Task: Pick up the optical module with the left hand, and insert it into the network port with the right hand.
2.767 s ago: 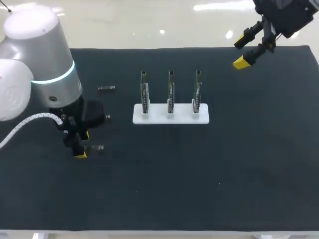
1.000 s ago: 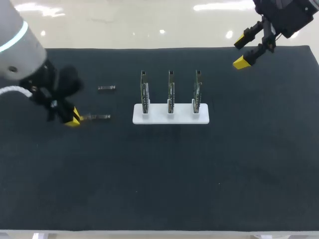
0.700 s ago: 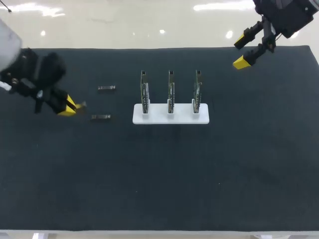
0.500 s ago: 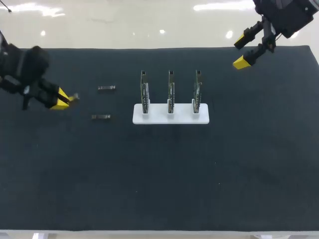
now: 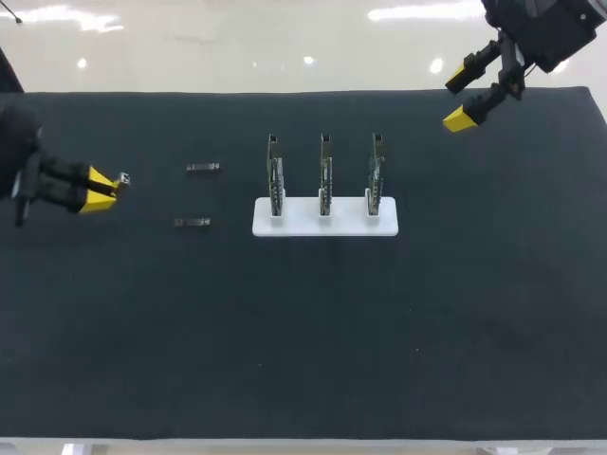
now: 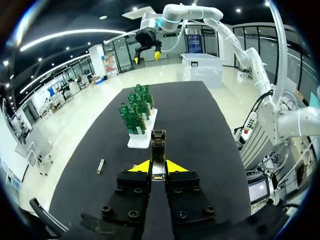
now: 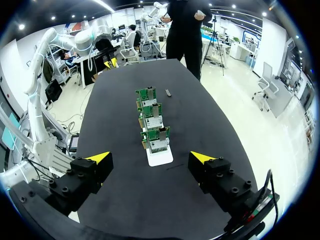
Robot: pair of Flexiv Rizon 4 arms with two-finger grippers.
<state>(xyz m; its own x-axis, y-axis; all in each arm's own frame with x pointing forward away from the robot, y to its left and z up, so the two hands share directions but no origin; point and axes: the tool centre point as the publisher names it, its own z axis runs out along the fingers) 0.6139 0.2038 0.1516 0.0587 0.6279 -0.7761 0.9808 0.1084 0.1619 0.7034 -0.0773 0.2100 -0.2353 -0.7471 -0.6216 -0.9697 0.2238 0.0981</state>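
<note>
At the left edge of the tabletop [image 5: 313, 351], the left pincer [image 5: 101, 188] is over the dark mat. Its yellow tips are drawn narrow onto an optical module [image 5: 120, 178]. The wrist view shows the module gripped from both sides and sticking out ahead of the fingers, aimed toward the boards. Three green circuit boards [image 5: 325, 175] stand upright in a row in a white stand [image 5: 324, 220] near the middle of the tabletop, well apart from the held module. Between the stand and the left pincer lie two loose modules [image 5: 202, 168] flat on the mat — one farther back, one nearer. At the far right corner the right pincer [image 5: 463, 97] hangs with its fingers spread wide and nothing between them.
</note>
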